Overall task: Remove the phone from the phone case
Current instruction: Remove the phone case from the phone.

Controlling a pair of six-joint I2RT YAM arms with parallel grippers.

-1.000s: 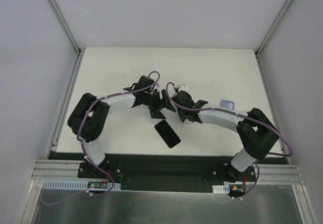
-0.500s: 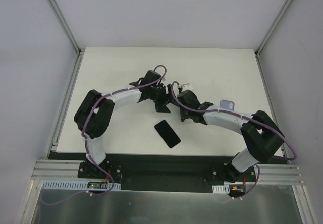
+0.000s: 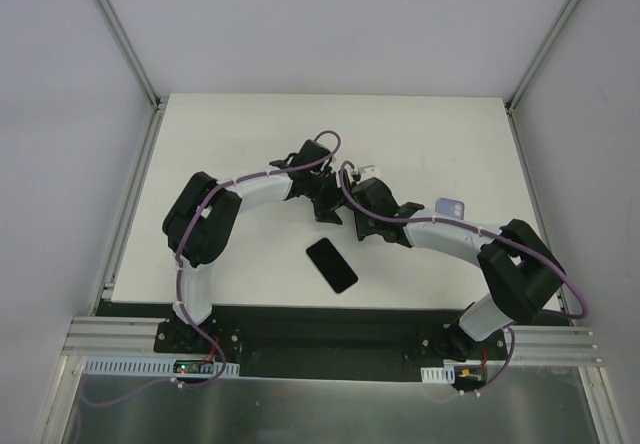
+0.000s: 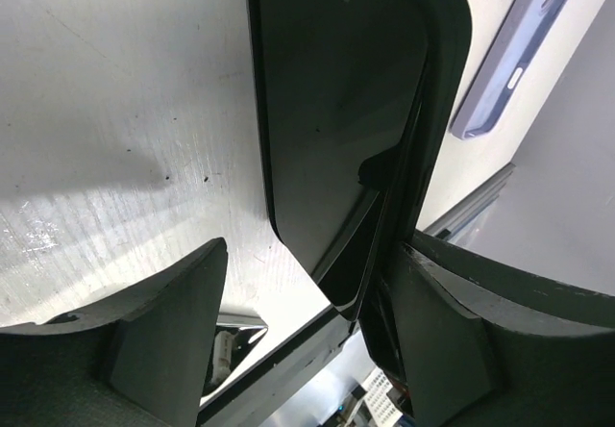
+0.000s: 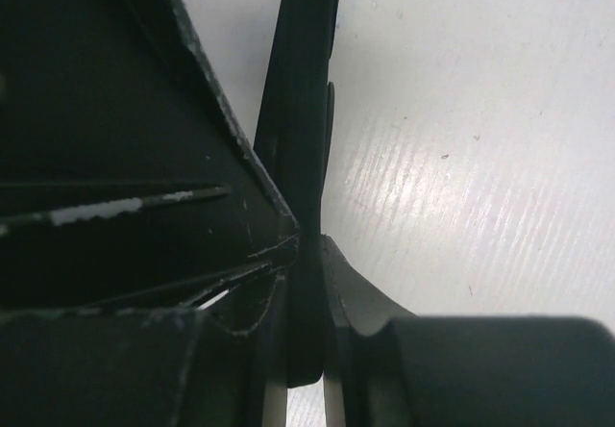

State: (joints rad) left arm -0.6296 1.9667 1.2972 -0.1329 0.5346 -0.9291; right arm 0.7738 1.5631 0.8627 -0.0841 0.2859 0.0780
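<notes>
A black phone (image 4: 332,110) with a glossy screen stands on edge above the table, and its lower corner has come away from the black phone case (image 4: 447,71) behind it. My left gripper (image 4: 307,340) is open around their lower end. One of its fingers (image 4: 452,331) lies against the case, and the other finger (image 4: 163,321) stands apart from the screen. My right gripper (image 5: 309,254) is shut on the thin black edge of the phone case (image 5: 303,110). In the top view the two grippers (image 3: 320,189) (image 3: 347,211) meet at mid-table, and the held pair is mostly hidden.
A second black phone (image 3: 331,265) lies flat on the table in front of the grippers. A lavender case (image 3: 450,207) lies to the right, beside the right forearm, and shows in the left wrist view as the lavender case (image 4: 519,52). The white table (image 3: 230,144) has walls behind and at both sides.
My left arm has swung right and away from the base, bringing its gripper closer to the right gripper, and its jaws have narrowed slightly. The right gripper has stayed shut on the case.
</notes>
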